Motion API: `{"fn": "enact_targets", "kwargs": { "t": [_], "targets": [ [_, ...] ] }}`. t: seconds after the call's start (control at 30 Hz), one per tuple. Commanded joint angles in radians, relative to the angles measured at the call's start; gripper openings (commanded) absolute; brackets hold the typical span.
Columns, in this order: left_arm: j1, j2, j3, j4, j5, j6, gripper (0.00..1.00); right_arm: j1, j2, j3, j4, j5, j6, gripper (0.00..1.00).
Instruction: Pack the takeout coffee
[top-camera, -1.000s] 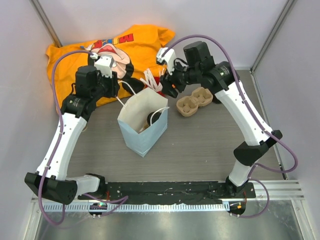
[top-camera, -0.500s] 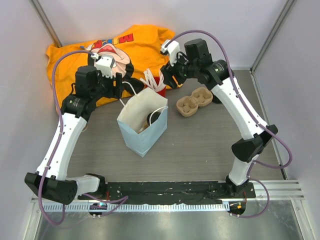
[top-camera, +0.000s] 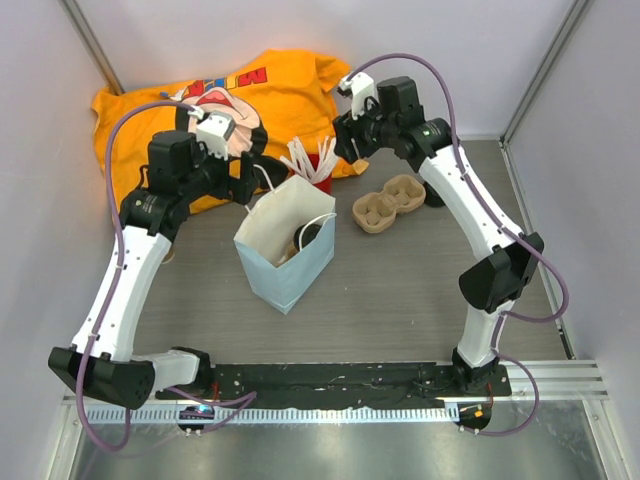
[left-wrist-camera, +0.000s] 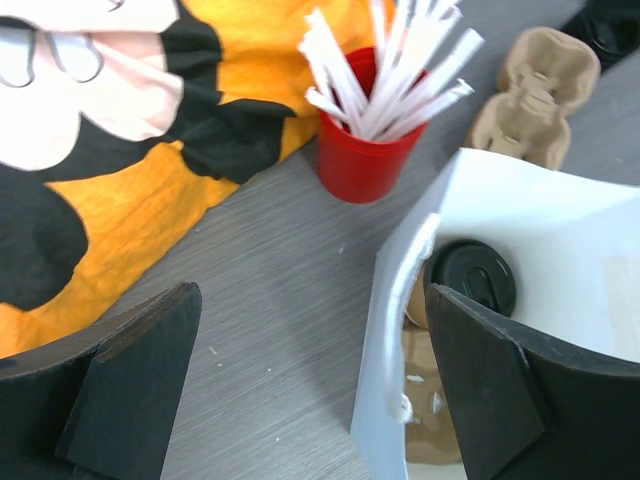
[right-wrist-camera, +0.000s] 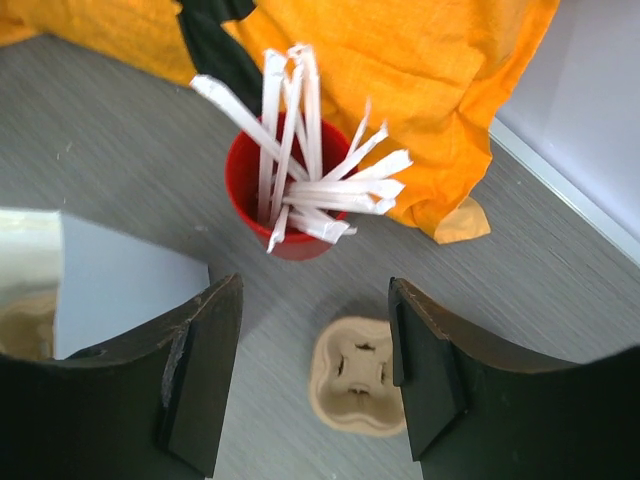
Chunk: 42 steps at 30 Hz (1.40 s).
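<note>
The takeout coffee (left-wrist-camera: 474, 276), a brown paper cup with a black lid, stands inside the white paper bag (top-camera: 285, 255) at the middle of the table; its lid also shows from above as the takeout coffee (top-camera: 308, 238). My left gripper (left-wrist-camera: 310, 305) is open wide and straddles the bag's near rim and white handle (left-wrist-camera: 400, 320), gripping nothing. In the top view the left gripper (top-camera: 252, 180) hovers at the bag's back left corner. My right gripper (right-wrist-camera: 315, 300) is open and empty, held high behind the bag; from overhead the right gripper (top-camera: 345, 140) is near the red cup.
A red cup of white sticks (top-camera: 318, 170) stands just behind the bag. A brown pulp cup carrier (top-camera: 388, 203) lies to its right, below the right gripper in the wrist view. An orange printed shirt (top-camera: 200, 110) covers the back left. Grey walls close in both sides.
My left gripper has opened wide at the bag's handle. The right arm has drawn back and down from the bag's mouth toward the red cup.
</note>
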Motion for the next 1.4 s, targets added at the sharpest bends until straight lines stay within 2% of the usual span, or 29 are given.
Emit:
{"fn": "enact_targets", "kwargs": {
  "t": [0.0,0.17,0.4,0.6,0.93,1.37],
  "targets": [
    [0.006,-0.018,0.044,-0.055,0.139,0.068,1.00,-0.063,-0.015,-0.081,0.201,-0.037,0.127,0.64],
    [0.009,-0.021,0.054,-0.110,0.279,0.105,1.00,-0.126,0.023,-0.124,0.275,-0.124,0.230,0.61],
    [0.015,-0.018,0.130,-0.245,0.388,0.220,1.00,-0.148,0.094,-0.138,0.402,-0.211,0.318,0.54],
    [0.031,-0.024,0.172,-0.342,0.411,0.323,1.00,-0.145,0.190,-0.068,0.456,-0.265,0.350,0.51],
    [0.106,-0.015,0.115,-0.307,0.476,0.302,1.00,-0.137,0.269,0.064,0.455,-0.287,0.318,0.50],
    [0.149,-0.018,0.089,-0.287,0.531,0.286,1.00,-0.077,0.308,0.130,0.436,-0.259,0.273,0.52]
  ]
}}
